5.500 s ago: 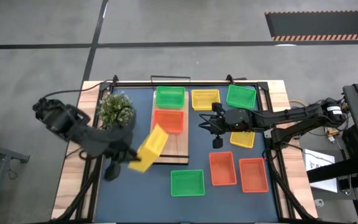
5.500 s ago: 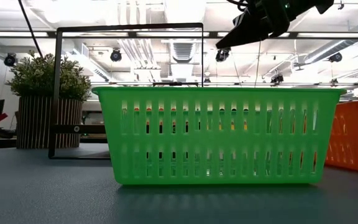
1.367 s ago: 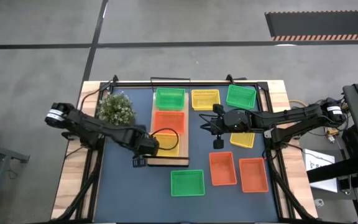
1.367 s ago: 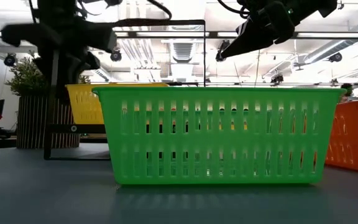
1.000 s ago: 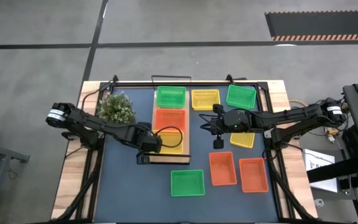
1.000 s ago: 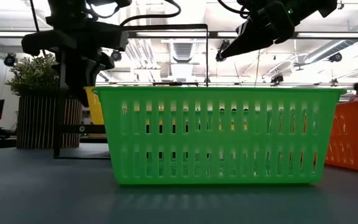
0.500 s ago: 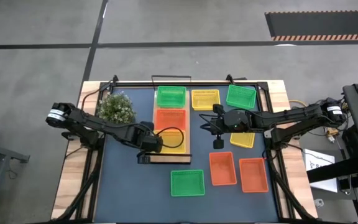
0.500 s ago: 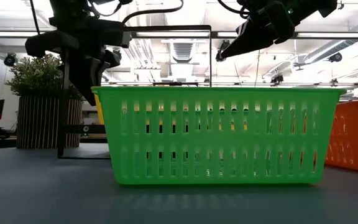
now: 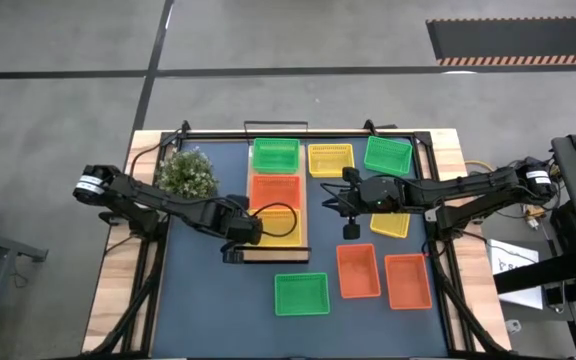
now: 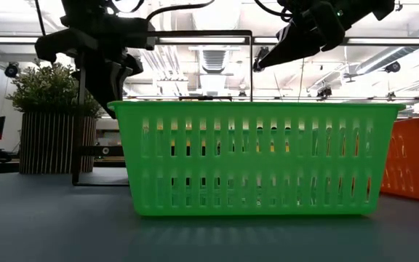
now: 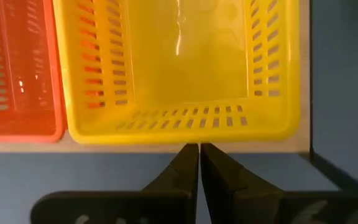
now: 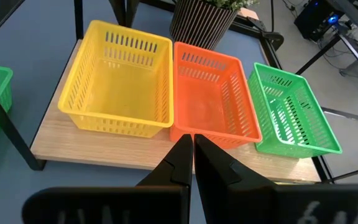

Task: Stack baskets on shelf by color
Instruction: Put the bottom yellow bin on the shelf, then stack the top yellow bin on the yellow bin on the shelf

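The light-wood shelf point(image 9: 298, 200) bears a green basket point(image 9: 273, 157), a red-orange basket point(image 9: 272, 192) and a yellow basket point(image 9: 278, 228) in a row, each on its base. My left gripper point(image 9: 238, 232) is shut at the shelf's left long edge, right against the yellow basket point(image 11: 179, 68). My right gripper point(image 9: 351, 207) is shut and empty, held above the table right of the shelf; it also shows in its own wrist view point(image 12: 189, 142). Several more baskets stand on the tabletop. My left gripper meets the foot of the yellow basket's wall point(image 11: 191, 135) that faces the table's left edge, with its shut fingertips point(image 11: 191, 152), right at the plank's edge. The fingers come steeply down from the table's left. The basket stands upright on the plank.
A potted plant point(image 9: 186, 175) stands left of the shelf. On the tabletop are a yellow point(image 9: 330, 158) and a green basket point(image 9: 388, 154) at the far side, a yellow one point(image 9: 392, 226) under the right arm, two red-orange ones point(image 9: 357, 270) point(image 9: 407, 280), and a green one point(image 9: 301, 293) nearest.
My left gripper has gone toward the table's right edge with its fingers shut, pushing the yellow basket that way across the plank. The shelf itself has slid a little toward the right with it.
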Available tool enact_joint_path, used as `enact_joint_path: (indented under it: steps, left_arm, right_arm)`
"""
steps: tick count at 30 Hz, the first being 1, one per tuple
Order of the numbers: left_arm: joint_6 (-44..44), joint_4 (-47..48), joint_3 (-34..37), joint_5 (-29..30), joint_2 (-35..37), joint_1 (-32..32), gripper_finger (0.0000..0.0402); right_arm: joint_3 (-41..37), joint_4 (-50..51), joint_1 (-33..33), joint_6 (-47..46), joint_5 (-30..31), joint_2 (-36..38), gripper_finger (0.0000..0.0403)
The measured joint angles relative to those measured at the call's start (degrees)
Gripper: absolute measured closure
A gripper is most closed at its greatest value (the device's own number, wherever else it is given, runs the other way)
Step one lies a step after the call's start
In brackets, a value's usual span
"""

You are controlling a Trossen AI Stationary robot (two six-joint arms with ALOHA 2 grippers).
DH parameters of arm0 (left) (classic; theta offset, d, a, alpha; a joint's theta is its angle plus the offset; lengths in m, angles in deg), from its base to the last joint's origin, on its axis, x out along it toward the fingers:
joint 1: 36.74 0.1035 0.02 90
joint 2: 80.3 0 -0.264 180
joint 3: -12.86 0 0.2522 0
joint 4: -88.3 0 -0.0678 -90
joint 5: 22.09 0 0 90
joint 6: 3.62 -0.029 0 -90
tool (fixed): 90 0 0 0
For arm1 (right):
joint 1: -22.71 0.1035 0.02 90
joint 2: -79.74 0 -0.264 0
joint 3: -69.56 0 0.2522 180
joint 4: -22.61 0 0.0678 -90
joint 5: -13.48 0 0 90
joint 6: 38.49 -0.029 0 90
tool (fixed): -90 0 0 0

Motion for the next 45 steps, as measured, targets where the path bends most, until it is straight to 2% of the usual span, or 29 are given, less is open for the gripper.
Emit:
enact_joint_path:
  steps: [6, 10, 16, 23, 27, 30, 34, 40, 45]
  left_arm:
    - [-0.1, 4.3, -0.9, -0.1, 3.8, 0.0, 0.0400]
    - [-1.2, 3.1, -1.3, 0.5, 8.8, 0.0, 0.0400]
    - [-7.9, -14.1, 3.3, 2.0, 17.0, -0.4, 0.0400]
    - [-23.7, -38.6, 15.6, 1.9, 24.8, -1.4, 0.0400]
    - [-31.7, -49.3, 21.1, 2.0, 28.0, -1.4, 0.0400]
    - [-35.9, -53.4, 22.7, 2.0, 30.0, -1.4, 0.0400]
    - [-36.1, -56.5, 23.8, 2.1, 31.9, -1.4, 0.0400]
    - [-36.5, -57.5, 24.8, 2.1, 34.5, -1.4, 0.0400]
    - [-36.4, -57.4, 25.1, 2.1, 35.1, -1.3, 0.0400]
  right_arm:
    - [0.0, 0.4, 0.0, -0.6, 0.0, 0.0, 0.0394]
    - [0.0, 0.4, 0.0, -1.7, 0.0, 0.0, 0.0394]
    - [-0.4, 0.5, 0.0, -6.7, 0.0, 0.0, 0.0394]
    - [-0.9, 6.2, 0.1, -14.6, 0.0, 0.0, 0.0394]
    - [-1.0, 7.3, 0.0, -18.1, 0.1, 0.0, 0.0393]
    - [-1.0, 7.4, -0.3, -20.3, 1.7, 0.0, 0.0382]
    - [-0.9, 7.3, -1.0, -21.9, 4.1, 0.0, 0.0353]
    - [-0.8, 5.0, -1.0, -21.2, 4.5, -0.6, 0.0306]
    - [-0.8, 2.4, -1.0, -20.3, 4.5, -2.9, 0.0285]
